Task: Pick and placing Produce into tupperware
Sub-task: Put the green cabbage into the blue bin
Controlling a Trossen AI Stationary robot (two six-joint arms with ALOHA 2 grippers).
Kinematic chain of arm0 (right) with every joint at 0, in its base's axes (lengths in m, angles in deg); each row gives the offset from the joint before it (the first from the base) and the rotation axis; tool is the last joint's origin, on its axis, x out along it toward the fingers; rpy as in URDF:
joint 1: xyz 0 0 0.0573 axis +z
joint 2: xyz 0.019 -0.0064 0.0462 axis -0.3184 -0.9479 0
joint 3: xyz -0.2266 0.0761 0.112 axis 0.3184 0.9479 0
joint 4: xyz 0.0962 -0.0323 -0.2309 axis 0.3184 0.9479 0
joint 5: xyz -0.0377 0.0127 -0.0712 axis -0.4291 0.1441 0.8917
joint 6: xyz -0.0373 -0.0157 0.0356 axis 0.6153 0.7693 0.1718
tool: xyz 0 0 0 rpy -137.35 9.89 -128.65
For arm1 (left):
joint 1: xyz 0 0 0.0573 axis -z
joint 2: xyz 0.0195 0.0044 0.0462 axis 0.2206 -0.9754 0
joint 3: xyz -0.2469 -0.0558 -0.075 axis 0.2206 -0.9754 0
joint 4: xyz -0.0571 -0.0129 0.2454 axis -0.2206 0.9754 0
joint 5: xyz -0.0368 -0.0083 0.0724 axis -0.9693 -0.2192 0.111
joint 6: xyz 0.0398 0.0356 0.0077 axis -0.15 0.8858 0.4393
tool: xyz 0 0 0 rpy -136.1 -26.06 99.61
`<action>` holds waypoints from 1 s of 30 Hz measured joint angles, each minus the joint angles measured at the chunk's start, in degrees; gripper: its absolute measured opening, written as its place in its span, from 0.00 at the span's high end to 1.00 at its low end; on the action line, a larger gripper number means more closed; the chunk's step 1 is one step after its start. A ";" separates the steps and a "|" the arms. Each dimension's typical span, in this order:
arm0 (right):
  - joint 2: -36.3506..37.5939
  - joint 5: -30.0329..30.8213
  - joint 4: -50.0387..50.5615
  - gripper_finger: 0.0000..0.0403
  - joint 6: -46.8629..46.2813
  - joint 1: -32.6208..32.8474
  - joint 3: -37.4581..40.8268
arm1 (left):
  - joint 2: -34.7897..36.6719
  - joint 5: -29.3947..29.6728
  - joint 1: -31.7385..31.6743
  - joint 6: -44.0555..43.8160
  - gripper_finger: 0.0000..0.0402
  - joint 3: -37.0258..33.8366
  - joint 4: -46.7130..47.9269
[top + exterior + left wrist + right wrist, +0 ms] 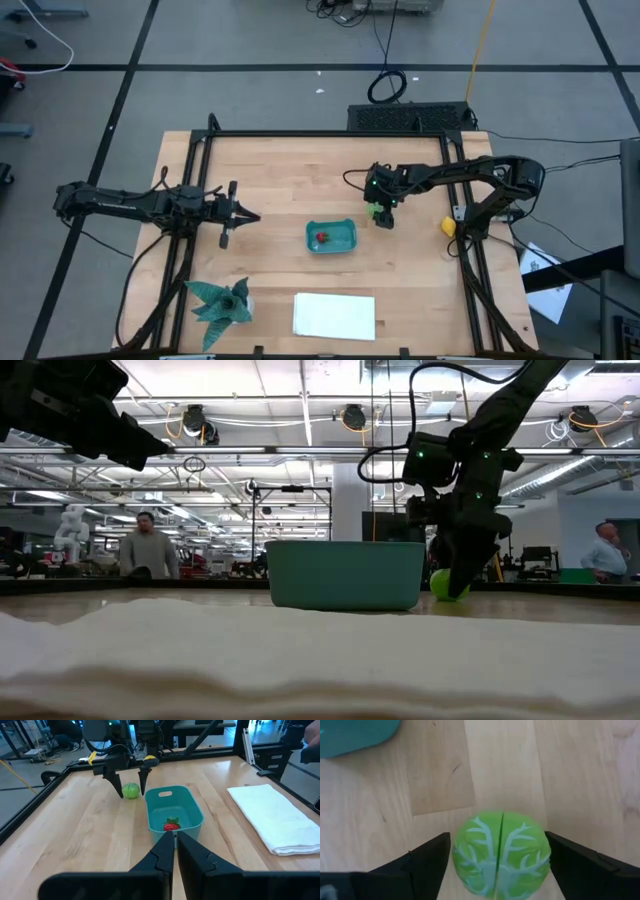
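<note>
Produce is what I'm after here, and the piece in hand is the light green ball [500,854], a small toy cabbage with pale leaf veins and a seam down its middle, sitting on the desk [270,160] just beside the teal tub [331,237] on the right arm's side. My right end effector [131,782] is down over it with its fingers spread wide, one on either side of the ball and not yet touching it, as far as the right wrist view shows. I judge the ball to be light, hard plastic and smooth, so it may roll or squirt out if the fingers meet it off-centre; I'd take it across its widest part, low on the sides, square to the seam. The red strawberry [171,825] already lies in the tub, and the yellow piece [449,226] sits well apart, near the desk's right edge. My left end effector [176,848] hangs closed and empty on the left side of the desk, pointing towards the tub. A folded white cloth [334,315] and a green-leaved plant in a white pot lie along the near edge, clear of the work.
</note>
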 joint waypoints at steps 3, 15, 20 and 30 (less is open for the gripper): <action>-0.02 0.32 -0.02 0.32 0.34 -0.02 0.02 | 0.01 0.00 -0.02 0.00 0.94 0.00 0.01; -0.02 0.41 0.06 0.41 1.71 -0.04 0.04 | 0.02 0.00 -0.02 0.00 0.94 0.00 0.00; -0.21 -0.31 1.44 0.40 1.95 -0.04 -1.26 | 0.01 0.00 -0.02 0.00 0.94 0.00 0.00; -0.17 -0.52 8.08 0.41 2.94 0.02 -7.81 | 0.00 0.00 -0.02 0.00 0.94 0.00 0.00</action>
